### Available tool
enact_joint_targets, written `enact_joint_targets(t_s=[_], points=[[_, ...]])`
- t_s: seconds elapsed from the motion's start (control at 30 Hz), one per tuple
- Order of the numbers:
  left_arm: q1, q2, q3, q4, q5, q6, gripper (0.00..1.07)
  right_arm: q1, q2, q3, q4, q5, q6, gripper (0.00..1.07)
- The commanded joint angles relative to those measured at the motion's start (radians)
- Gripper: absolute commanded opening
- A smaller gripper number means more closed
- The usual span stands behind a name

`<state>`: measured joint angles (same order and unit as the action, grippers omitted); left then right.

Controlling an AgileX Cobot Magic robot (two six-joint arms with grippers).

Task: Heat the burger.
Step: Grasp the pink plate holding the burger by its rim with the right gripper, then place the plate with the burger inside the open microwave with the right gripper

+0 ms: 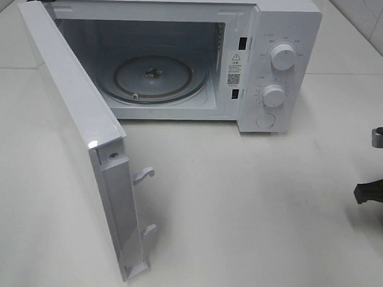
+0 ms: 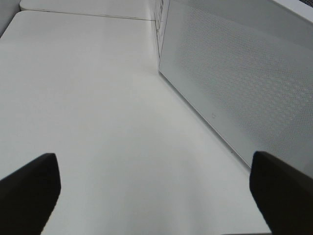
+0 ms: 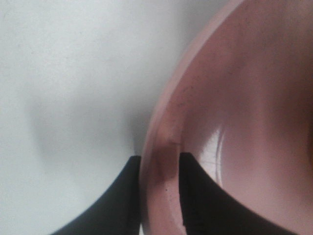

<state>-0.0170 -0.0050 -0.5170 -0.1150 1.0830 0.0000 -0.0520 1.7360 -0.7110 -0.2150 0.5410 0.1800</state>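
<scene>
Two right fingers point(image 3: 117, 205) pinch the glossy, likely slippery plate point(image 3: 195, 98) rim, sparing the unseen, presumably soft burger; left fingers point(image 2: 29, 191) gape empty.

One microwave point(image 1: 272, 74), two knobs point(image 1: 283, 56), one pink plate point(image 3: 234, 98).

Seamed white tabletop point(image 1: 258, 221), pale tiled wall point(image 1: 371, 16) at the far corner, soft even light

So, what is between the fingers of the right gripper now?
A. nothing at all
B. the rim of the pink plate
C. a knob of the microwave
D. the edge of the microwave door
B: in the right wrist view the right gripper pinches the rim of the pink plate, one dark finger on each side.
</scene>
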Motion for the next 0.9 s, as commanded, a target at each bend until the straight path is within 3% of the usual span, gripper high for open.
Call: enact_joint_targets(t_s=[0.03, 0.13, 0.27, 0.9], points=[[-0.001, -0.018, 0.002, -0.003, -0.015, 0.0, 0.98, -0.006, 0.002, 0.005, 0.002, 0.013, 0.003, 0.16], [-0.001, -0.018, 0.002, -0.003, -0.015, 0.0, 0.98, -0.006, 0.002, 0.005, 0.002, 0.013, 0.002, 0.13], [-0.001, -0.018, 0.002, -0.003, -0.015, 0.0, 0.98, -0.006, 0.002, 0.005, 0.002, 0.013, 0.003, 0.0], [-0.001, -0.018, 0.002, -0.003, -0.015, 0.0, 0.98, 0.0, -0.034, 0.005, -0.009, 0.028, 0.011, 0.0]])
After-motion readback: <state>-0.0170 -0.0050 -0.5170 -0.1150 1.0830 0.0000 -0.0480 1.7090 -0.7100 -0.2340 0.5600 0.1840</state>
